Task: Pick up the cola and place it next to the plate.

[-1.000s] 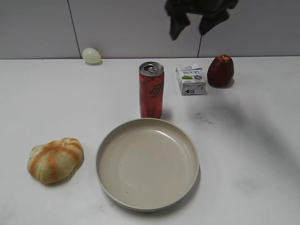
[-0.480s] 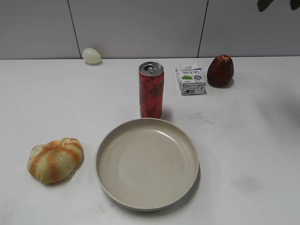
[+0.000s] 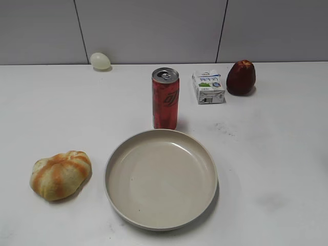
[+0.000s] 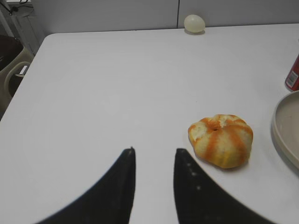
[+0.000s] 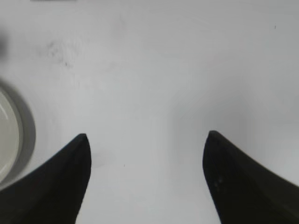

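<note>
A: Exterior view: cola (image 3: 165, 98) upright on the white table (image 3: 277, 154), just behind the plate's (image 3: 161, 179) far rim, free of both grippers.

B: Neighbours?

A: Small white carton (image 3: 208, 86) to its right, dark red fruit (image 3: 241, 77) beyond that; pale egg (image 3: 100, 60) at the back left; orange-striped bun (image 3: 60, 174) left of the plate.

B: Grippers?

A: Left gripper (image 4: 154, 156) slightly parted, empty. Right gripper (image 5: 147, 142) spread wide, empty, over bare table beside the plate.

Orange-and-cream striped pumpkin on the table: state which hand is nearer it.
Left. The left hand sits just short of the striped pumpkin; the right hand is beyond the beige round plate, pumpkin unseen.
</note>
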